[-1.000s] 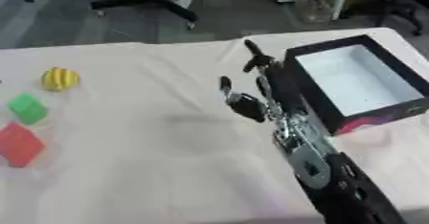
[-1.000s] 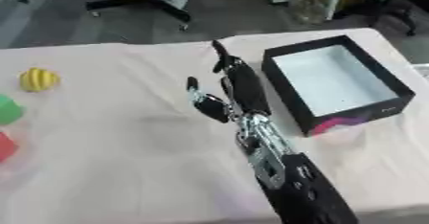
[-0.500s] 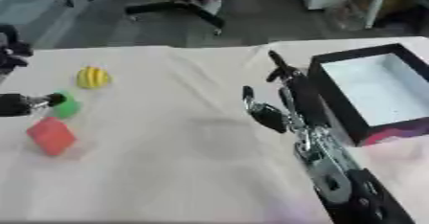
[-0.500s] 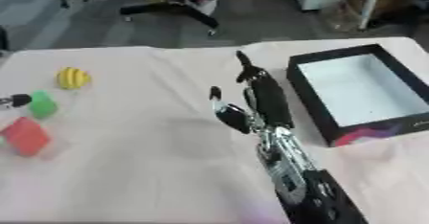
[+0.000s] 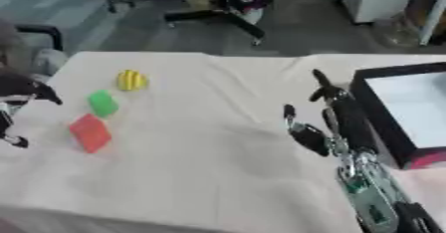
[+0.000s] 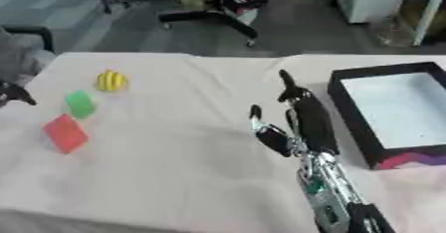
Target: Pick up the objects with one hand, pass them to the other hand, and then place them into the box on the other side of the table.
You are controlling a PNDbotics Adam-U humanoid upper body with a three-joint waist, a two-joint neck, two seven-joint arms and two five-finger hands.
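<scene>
Left hand has drawn back from the green block, fingers unclear
Red block, long axis near-far, lies beside green block and yellow ball; right hand spread beside black box, white inside

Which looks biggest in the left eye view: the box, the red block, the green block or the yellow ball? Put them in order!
1. box, though partly cut off
2. red block
3. green block and yellow ball look about alike, and the ball lies farther away, so I won't rank them.

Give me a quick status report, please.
Right robot hand open mid-table, empty. Left robot hand at left edge, grip unclear. Three objects untouched; box empty.
</scene>
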